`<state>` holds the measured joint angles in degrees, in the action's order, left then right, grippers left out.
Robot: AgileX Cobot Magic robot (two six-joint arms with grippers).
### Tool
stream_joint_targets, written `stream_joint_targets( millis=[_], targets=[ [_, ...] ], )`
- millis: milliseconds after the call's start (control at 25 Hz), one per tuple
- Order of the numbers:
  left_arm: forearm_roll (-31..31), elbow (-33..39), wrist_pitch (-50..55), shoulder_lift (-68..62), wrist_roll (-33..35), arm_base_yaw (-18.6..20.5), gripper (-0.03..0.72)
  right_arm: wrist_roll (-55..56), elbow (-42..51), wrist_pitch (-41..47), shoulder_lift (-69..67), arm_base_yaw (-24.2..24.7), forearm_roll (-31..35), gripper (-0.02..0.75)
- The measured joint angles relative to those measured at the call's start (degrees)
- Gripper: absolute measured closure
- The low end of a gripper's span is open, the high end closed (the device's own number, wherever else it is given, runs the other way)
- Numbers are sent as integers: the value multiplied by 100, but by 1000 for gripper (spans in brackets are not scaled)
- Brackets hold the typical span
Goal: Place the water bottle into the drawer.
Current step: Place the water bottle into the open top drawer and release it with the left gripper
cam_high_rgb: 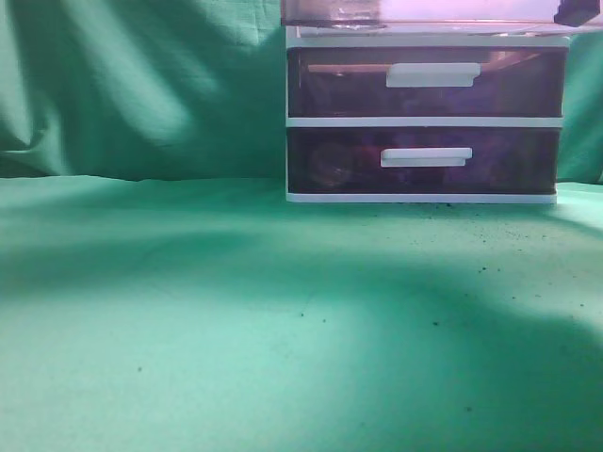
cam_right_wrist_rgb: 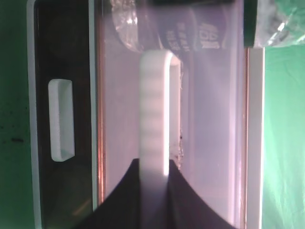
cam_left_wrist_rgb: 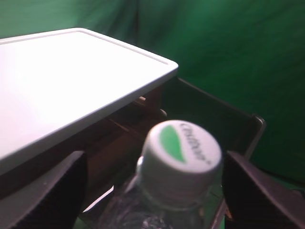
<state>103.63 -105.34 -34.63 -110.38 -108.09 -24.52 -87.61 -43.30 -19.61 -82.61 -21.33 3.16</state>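
My left gripper [cam_left_wrist_rgb: 152, 193] is shut on the water bottle [cam_left_wrist_rgb: 183, 152], a clear bottle with a white cap that has a green mark. It holds the bottle upright over the open drawer [cam_left_wrist_rgb: 214, 114], next to the unit's white top [cam_left_wrist_rgb: 71, 81]. My right gripper [cam_right_wrist_rgb: 155, 167] is shut on the drawer's white bar handle [cam_right_wrist_rgb: 155, 95], against the translucent pinkish-purple front [cam_right_wrist_rgb: 209, 119]. In the exterior view only the pulled-out drawer's lower edge [cam_high_rgb: 424, 11] shows, at the top of the frame. Bottle and grippers are not clearly visible there.
Two like drawers, closed, sit beneath it [cam_high_rgb: 424, 80] [cam_high_rgb: 424, 160]; the upper one's handle also shows in the right wrist view [cam_right_wrist_rgb: 62, 119]. The unit stands at the back right of a green cloth-covered table [cam_high_rgb: 236, 320], with a green backdrop [cam_high_rgb: 141, 85] behind.
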Motion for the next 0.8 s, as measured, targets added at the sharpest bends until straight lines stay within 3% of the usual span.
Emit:
stream_joint_targets(
  millis=[80, 360, 600, 800],
  targets=[
    [0, 0, 20, 0, 135, -112, 161, 0, 0, 0, 0, 0, 0, 638],
    [-627, 0, 622, 0, 1608, -654, 146, -3, 0, 0, 0, 0, 0, 638],
    [-2036, -63, 948, -223, 3491, -988, 146, -3, 0, 0, 0, 0, 20, 638],
    [-3481, -346, 516, -939, 4576, -1022, 146, -15, 0, 1, 0, -13, 123, 638]
  ],
)
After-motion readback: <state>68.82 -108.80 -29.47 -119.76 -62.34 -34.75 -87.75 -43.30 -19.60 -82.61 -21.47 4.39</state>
